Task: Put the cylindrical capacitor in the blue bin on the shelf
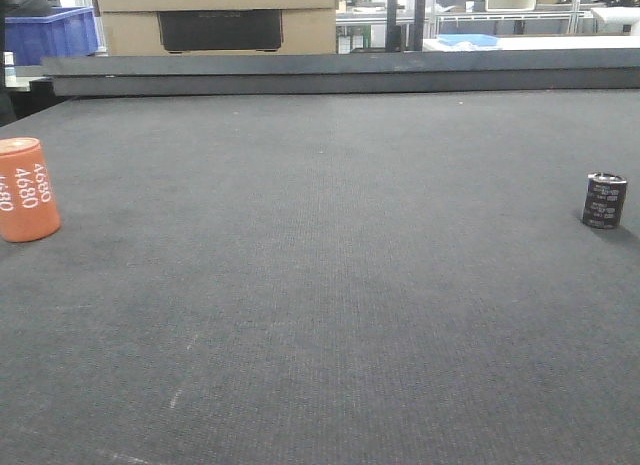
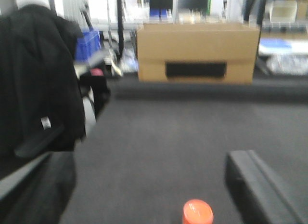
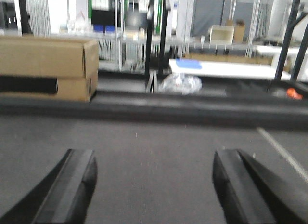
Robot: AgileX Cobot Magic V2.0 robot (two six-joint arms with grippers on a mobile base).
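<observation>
You have it all left to do: the cylindrical capacitor (image 1: 604,200) stands upright, ungrasped, far right on the counter (image 1: 320,305), your right claw (image 3: 154,157) spread empty, the left claw (image 2: 144,166) seemingly released too, though blurred.

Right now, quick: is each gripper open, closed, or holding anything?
Left gripper: open, holding nothing.
Right gripper: open, holding nothing.
</observation>
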